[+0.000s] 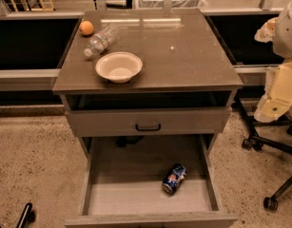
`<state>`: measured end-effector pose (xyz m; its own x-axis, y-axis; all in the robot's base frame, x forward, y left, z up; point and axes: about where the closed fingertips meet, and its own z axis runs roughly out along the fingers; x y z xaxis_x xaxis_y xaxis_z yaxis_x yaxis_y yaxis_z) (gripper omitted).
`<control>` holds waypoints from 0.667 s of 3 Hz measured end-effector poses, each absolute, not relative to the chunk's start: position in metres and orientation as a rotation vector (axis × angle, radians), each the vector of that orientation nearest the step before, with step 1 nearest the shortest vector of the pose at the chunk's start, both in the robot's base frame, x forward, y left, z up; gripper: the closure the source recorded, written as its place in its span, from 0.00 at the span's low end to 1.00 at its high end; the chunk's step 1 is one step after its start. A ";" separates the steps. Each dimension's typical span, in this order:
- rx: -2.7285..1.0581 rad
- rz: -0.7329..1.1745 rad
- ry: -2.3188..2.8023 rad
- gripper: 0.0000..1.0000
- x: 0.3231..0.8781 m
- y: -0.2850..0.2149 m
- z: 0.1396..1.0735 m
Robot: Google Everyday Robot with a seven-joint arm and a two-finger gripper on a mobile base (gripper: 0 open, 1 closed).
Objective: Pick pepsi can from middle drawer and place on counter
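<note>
The pepsi can [174,178] lies on its side on the pale floor of the open middle drawer [136,198], right of centre and close to the right wall. The drawer is pulled far out toward me. The counter [183,56] is the glossy brown-grey top of the cabinet above it. My gripper is in view. Its cream-coloured fingers show at the right edge, level with the counter and off to the side of the cabinet.
On the counter's left part stand a white bowl [118,66], a clear water bottle [101,41] on its side and an orange [86,28]. The upper drawer front with a black handle [148,127] is closed. A black chair base with casters [269,151] stands right of the cabinet.
</note>
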<state>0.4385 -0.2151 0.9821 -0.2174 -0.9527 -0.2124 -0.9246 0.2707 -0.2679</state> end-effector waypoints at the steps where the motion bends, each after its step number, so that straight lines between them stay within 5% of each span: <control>1: -1.713 -0.118 2.215 0.00 0.438 -0.215 0.982; 2: -1.720 -0.112 2.193 0.00 0.439 -0.213 0.983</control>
